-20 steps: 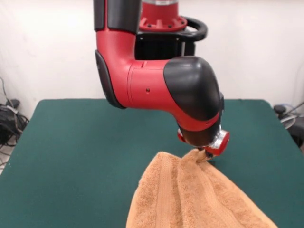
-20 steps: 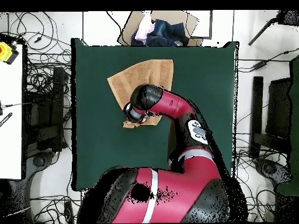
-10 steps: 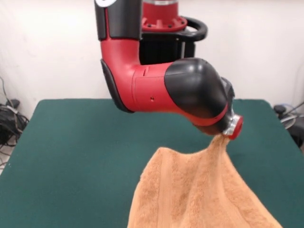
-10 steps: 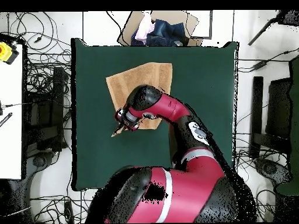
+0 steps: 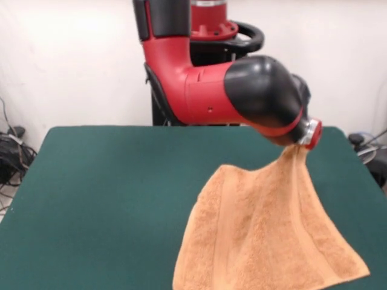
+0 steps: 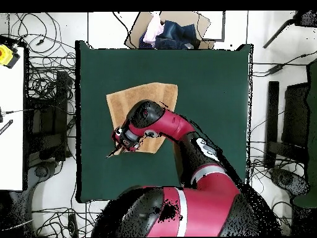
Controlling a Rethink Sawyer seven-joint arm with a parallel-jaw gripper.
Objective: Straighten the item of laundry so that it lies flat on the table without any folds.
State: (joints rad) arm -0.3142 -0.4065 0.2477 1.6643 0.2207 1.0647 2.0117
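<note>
One corner of the towel (image 5: pixel 266 229) is being held up off the table (image 5: pixel 109 193) at the gripper (image 5: pixel 300 147), with the cloth gathered to a narrow point right under the red wrist ring. The fingers themselves are hidden behind the wrist and the bunched fabric, so how far they are parted cannot be told; only the pinched, lifted corner is seen at the arm's end. From that point the towel is being stretched downward and outward like a tent, with long creases running from the raised corner toward the far hem. The rest of the towel is lying on the green top, its lower edge reaching the bottom of the front view. In the overhead view the towel (image 6: pixel 133 102) is seen partly covered by the arm, spread above the gripper (image 6: pixel 117 146). A woven band is showing along the towel's edge.
</note>
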